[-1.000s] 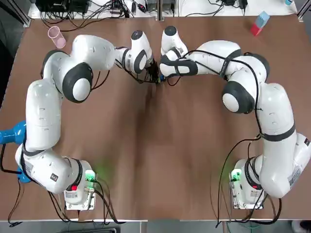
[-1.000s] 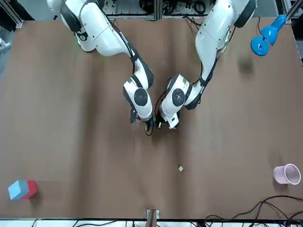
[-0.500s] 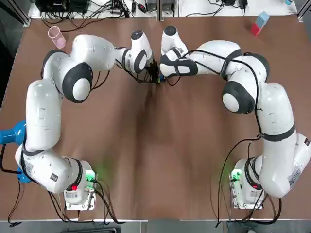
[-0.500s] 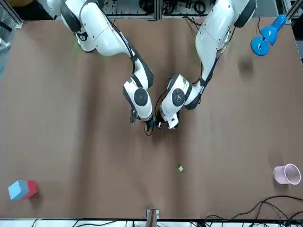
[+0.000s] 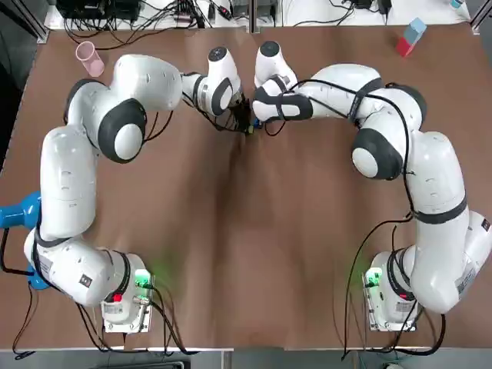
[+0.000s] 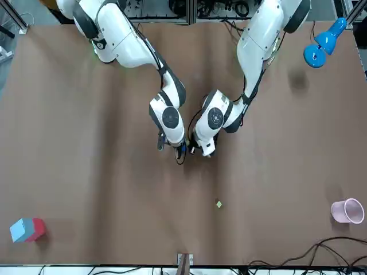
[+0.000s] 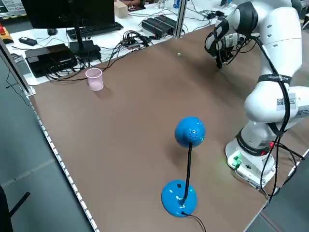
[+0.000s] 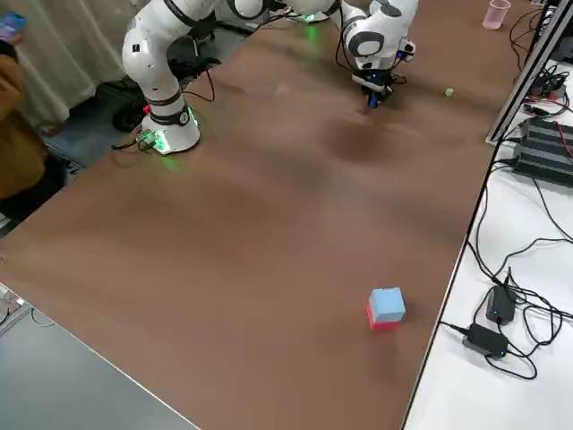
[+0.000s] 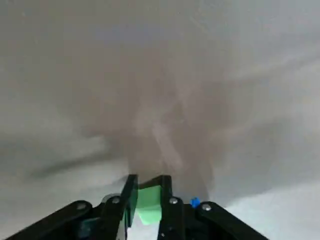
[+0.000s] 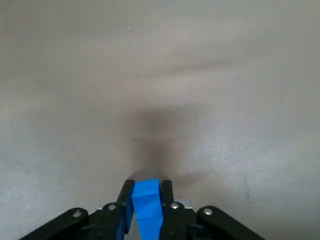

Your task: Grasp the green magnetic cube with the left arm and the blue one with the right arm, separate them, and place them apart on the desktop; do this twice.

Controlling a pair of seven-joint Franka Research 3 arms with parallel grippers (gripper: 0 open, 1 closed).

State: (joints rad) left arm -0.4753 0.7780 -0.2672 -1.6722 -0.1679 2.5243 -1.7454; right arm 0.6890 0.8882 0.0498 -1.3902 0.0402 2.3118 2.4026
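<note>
Green cube (image 9: 148, 205) sits clamped in the left fingers (image 9: 166, 195), blue cube (image 10: 148, 207) in the right fingers (image 10: 167, 197). Both hang low over the mid bench (image 5: 231, 231), wrists nearly touching. Nothing's shifted vs a sec ago, so the pull-apart prob hasn't begun. Can't tell if the cubes are touching; a speck of blue shows just beside the green.

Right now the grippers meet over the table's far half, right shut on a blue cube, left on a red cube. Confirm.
Not red: the left wrist view shows the left gripper shut on a green cube. The rest holds: the right gripper is shut on a blue cube.
</note>
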